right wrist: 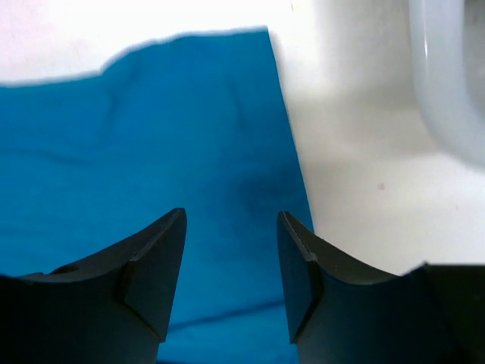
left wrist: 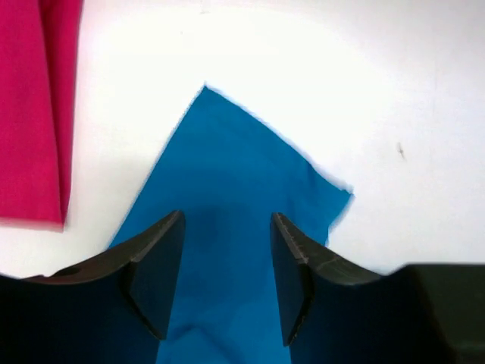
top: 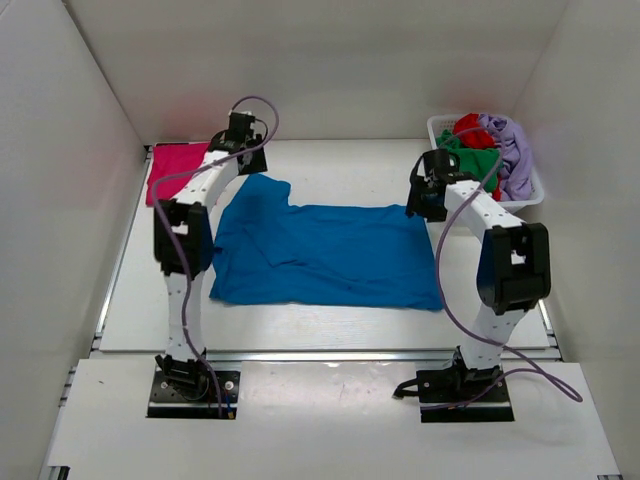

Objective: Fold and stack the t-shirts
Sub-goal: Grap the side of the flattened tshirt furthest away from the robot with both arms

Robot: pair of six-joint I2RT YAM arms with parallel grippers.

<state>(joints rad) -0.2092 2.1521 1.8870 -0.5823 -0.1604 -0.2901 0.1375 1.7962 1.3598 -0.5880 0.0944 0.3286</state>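
Observation:
A bright blue t-shirt (top: 320,255) lies spread flat in the middle of the table, one sleeve pointing to the far left. My left gripper (top: 240,150) hangs open over that sleeve (left wrist: 235,174), nothing between its fingers (left wrist: 163,265). Over the shirt's far right corner (right wrist: 189,129) my right gripper (top: 428,195) is open too, with only blue cloth showing below the gap. A folded magenta-pink t-shirt (top: 177,170) lies at the far left, seen also in the left wrist view (left wrist: 34,106). Green (top: 470,158), red (top: 470,127) and lavender (top: 512,150) t-shirts are heaped in a basket.
The white lattice basket (top: 530,195) stands at the far right corner; its rim (right wrist: 447,76) shows close to the right gripper. White walls enclose the table on three sides. Purple cables loop off both arms.

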